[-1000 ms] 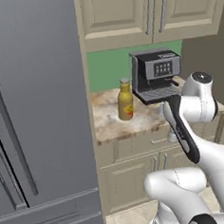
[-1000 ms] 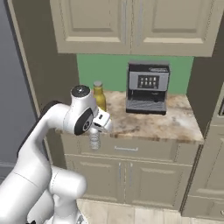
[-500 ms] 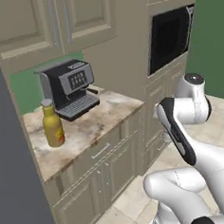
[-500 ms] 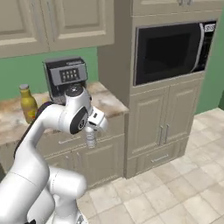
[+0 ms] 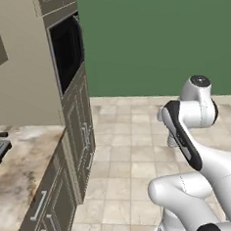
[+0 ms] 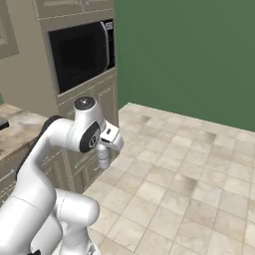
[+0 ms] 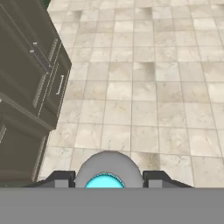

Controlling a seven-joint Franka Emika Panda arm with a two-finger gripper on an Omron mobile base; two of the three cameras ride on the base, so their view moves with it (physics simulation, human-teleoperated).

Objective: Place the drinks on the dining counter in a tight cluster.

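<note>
A small clear water bottle with a blue cap (image 7: 104,180) sits between my two dark fingertips (image 7: 61,177), seen from above in the hand view. My gripper (image 7: 108,177) is shut on it near the cap. In the right base view the same bottle (image 6: 103,159) hangs upright below the gripper (image 6: 105,148), in the air over the tiled floor and in front of the tall cabinet. The dining counter is out of view.
A short marbled counter (image 5: 23,161) with lower drawers lies at the left, beside a tall beige cabinet with a built-in dark oven (image 6: 82,50). Tiled floor (image 6: 189,179) stretches ahead to a green wall (image 6: 189,50).
The base has turned, so the whole scene has swung left: only a corner of the coffee machine still shows at the left edge, and the amber bottle has left the picture. The water bottle stays in my gripper.
</note>
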